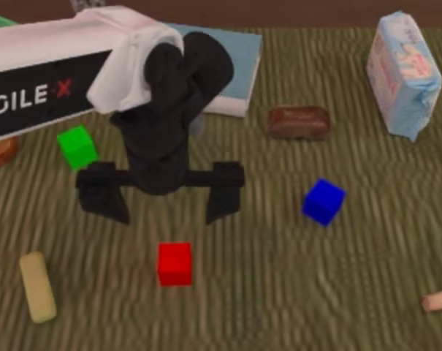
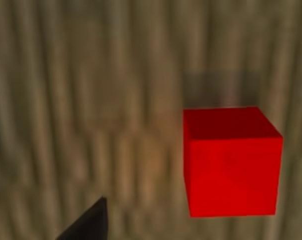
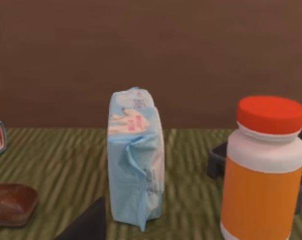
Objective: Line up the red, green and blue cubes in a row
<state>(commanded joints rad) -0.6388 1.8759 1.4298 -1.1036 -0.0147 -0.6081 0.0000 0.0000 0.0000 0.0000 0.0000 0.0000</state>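
Left gripper [image 1: 164, 199] is held above the worktop [image 1: 294, 292], jaws spread and empty, just behind the red cube [image 1: 174, 263]. Green cube [image 1: 77, 146] and blue cube [image 1: 324, 201] lie well apart, so no row is formed yet.

Left arm extended over table centre, left gripper [image 1: 166, 208] pointing down, fingers spread wide

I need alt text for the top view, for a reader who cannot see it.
The left gripper hangs open above the table, with the red cube just in front of it. The green cube lies to its left and the blue cube to its right, all three apart.
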